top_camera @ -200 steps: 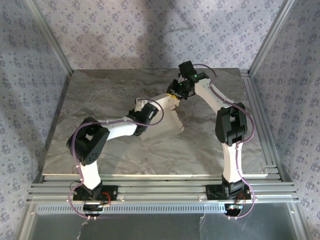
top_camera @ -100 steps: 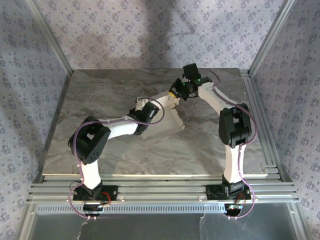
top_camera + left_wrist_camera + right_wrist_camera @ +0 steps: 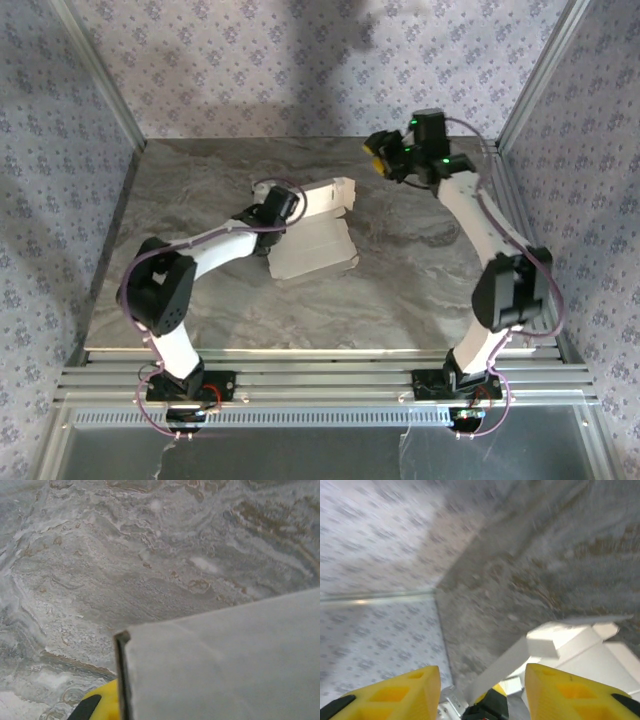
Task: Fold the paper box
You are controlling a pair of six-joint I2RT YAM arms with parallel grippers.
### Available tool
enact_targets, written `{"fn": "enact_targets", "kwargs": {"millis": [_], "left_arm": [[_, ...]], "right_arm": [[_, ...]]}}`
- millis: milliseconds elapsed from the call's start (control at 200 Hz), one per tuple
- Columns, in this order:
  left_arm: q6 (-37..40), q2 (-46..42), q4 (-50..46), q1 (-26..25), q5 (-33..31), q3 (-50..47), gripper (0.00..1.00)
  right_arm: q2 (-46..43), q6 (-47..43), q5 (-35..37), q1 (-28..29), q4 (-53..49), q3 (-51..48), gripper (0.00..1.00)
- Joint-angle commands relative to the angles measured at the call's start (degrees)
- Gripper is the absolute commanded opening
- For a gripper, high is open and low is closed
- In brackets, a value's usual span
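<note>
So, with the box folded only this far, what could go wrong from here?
1. The left gripper grips the paper box by one flap alone; a pull there may crease or tear the thin card.
2. The right gripper is open and away from the box, so the unsupported sheet could slide on the table or spring open.
</note>
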Motion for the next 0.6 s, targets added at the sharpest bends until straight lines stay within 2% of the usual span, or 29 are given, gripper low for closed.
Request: {"fn": "enact_targets", "kwargs": {"millis": [0, 60, 165, 325, 445, 595], "left_arm": [[-3.2, -6.1, -1.8, 3.1, 10.8, 2.9, 0.0], [-5.2, -8.1, -2.0, 5.4, 15.6, 3.2, 0.0], [-10.4, -10.4, -1.4, 10.4, 27.5, 3.3, 0.0], [-17.2, -12.7, 1.3, 14.3, 40.3, 3.5, 0.0], [-21.2, -13.9, 4.4, 15.6, 47.7, 3.3, 0.0], [-24.5, -14.7, 6.7, 15.7, 52.6, 3.5, 0.0]], "right_arm": [[-5.4, -2.2, 2.1, -3.3, -3.5, -3.2, 0.46], [-8.1, -2.7, 1.6, -5.2, -4.1, -6.0, 0.42], [-12.0, -4.3, 1.3, -7.9, -6.0, -9.5, 0.39], [-12.0, -9.9, -0.5, -8.5, -12.6, -7.6, 0.37], [-9.1, -10.1, -5.9, -8.1, -13.4, -5.9, 0.36], [-5.2, -10.0, -7.5, -5.3, -16.4, 0.7, 0.37]]}}
